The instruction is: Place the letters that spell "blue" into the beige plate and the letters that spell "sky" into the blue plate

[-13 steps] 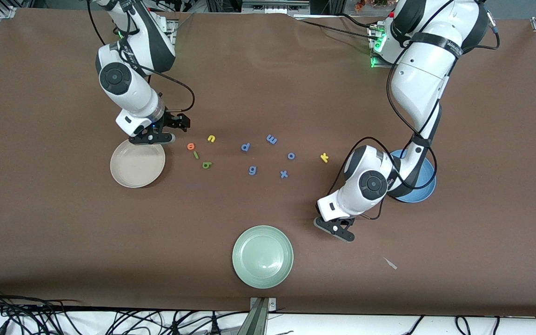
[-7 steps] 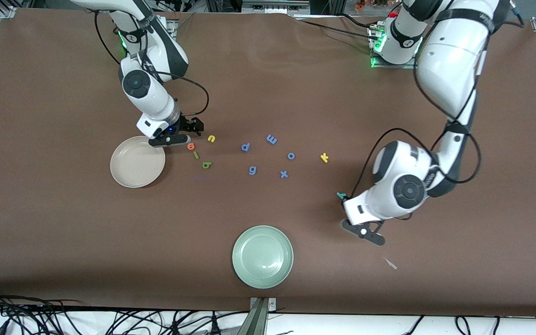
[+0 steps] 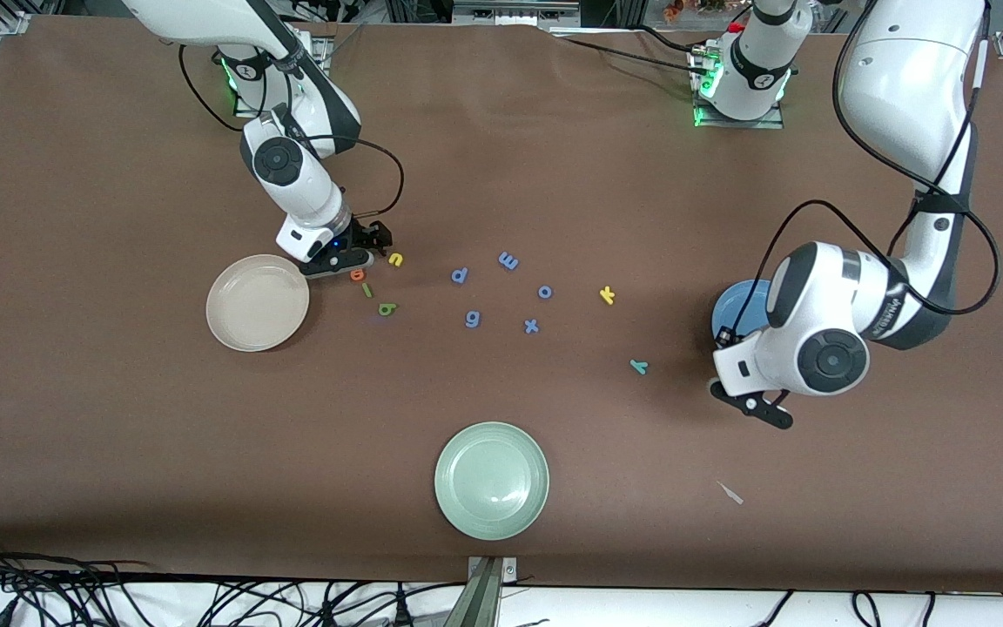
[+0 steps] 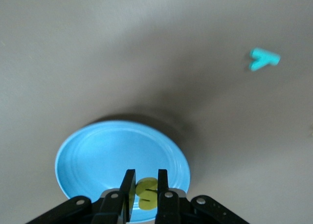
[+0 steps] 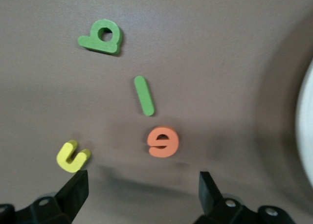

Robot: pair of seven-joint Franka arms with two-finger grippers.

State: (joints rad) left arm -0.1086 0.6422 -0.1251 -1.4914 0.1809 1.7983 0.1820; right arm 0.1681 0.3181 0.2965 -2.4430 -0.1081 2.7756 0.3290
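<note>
Left gripper [image 4: 143, 197] is clamped on the yellow s [image 4: 146, 191] over the blue plate [image 4: 93, 158]; teal y [image 3: 638, 367] and yellow k [image 3: 607, 295] lie on the table toward the left arm's end. Right gripper [image 5: 142, 187] hangs jaws spread and empty over the orange e [image 5: 163, 142], with green l [image 5: 144, 95], dark green b [image 5: 101, 37] and yellow u [image 5: 72, 155] just beside and the beige plate [image 3: 240, 326] bare. Risks: the s hangs near the plate's rim, so release could drop it outside, and the right jaws coming down on the e could knock the l or u, given the tight cluster.
</note>
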